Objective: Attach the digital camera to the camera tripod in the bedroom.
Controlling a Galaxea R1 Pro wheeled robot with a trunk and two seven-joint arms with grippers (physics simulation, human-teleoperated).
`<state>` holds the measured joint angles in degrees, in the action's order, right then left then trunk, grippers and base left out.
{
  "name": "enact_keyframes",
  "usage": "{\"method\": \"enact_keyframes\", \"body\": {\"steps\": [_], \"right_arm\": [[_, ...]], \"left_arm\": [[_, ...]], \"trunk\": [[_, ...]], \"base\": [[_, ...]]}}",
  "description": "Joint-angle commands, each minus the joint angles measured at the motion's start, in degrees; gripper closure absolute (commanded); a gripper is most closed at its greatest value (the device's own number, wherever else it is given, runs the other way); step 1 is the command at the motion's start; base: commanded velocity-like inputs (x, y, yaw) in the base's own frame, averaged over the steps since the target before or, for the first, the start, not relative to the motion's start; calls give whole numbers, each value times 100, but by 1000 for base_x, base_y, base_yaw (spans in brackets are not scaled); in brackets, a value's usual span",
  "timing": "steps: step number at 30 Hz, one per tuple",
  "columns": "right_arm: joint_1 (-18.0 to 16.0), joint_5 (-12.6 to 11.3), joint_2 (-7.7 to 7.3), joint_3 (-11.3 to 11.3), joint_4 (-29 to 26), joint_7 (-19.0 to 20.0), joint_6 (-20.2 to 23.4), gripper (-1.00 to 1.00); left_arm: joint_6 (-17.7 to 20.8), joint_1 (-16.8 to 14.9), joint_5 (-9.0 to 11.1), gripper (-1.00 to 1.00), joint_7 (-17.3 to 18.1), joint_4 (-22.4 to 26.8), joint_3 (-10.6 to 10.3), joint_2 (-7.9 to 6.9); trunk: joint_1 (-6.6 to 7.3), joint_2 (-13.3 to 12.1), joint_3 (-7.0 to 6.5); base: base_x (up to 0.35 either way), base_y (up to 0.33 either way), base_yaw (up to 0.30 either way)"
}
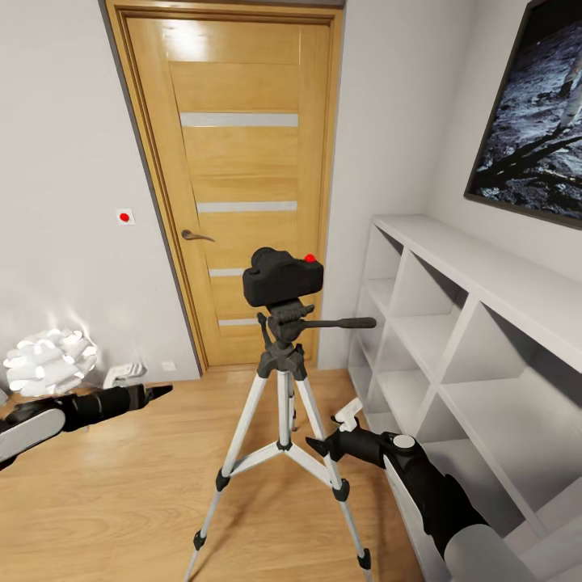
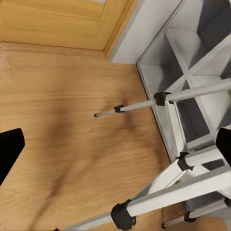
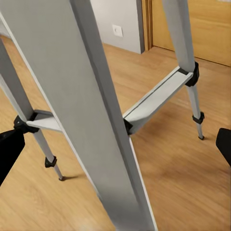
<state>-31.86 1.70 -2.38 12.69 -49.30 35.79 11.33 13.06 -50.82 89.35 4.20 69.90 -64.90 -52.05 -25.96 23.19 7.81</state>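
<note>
Matte-black digital camera [image 1: 282,277] sits on the pan head of the camera tripod [image 1: 282,420], level, its red dot at the top right corner. The tripod stands on the light wood floor [image 1: 121,501] before an orange-brown door [image 1: 242,178], with white cubby shelving [image 1: 453,339] at its three o'clock. Judging by this, the camera is already mounted; the next move probably calls for taking hold of a leg to shift the tripod.

The left claw [image 1: 153,393] hangs low at the tripod's nine o'clock, well apart from it, arm reaching in from the side; its fingers are spread and empty. The right claw [image 1: 333,436] is near the right front leg at about four o'clock, forearm angled up from below; its dark fingertips [image 3: 9,151] stand wide either side of the leg, gripping nothing.
</note>
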Motion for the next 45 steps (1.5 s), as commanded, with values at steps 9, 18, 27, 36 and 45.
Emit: {"method": "enact_keyframes", "body": {"steps": [9,18,27,36,45], "right_arm": [[35,10,-40,-15,-303,17,37,-100],[521,21,-77,-74,-1546,-26,436,-100],[765,73,-80,-96,-2176,-122,786,-100],[807,114,-73,-79,-2337,-800,838,-100],[872,128,-51,-81,-2416,-1078,962,-100]], "left_arm": [[-278,280,64,-100,-79,13,6,88],[-485,406,73,-100,-53,14,72,122],[-494,447,86,-100,-52,14,81,124],[-492,501,102,-100,-58,6,71,151],[-525,813,75,-100,-115,-178,70,494]], "trunk": [[-4,14,13],[-4,14,13],[-4,14,13],[-4,14,13],[-4,14,13]], "base": [[-1,0,0],[-204,24,0],[-308,130,0],[-243,182,0],[-49,62,0]]}}
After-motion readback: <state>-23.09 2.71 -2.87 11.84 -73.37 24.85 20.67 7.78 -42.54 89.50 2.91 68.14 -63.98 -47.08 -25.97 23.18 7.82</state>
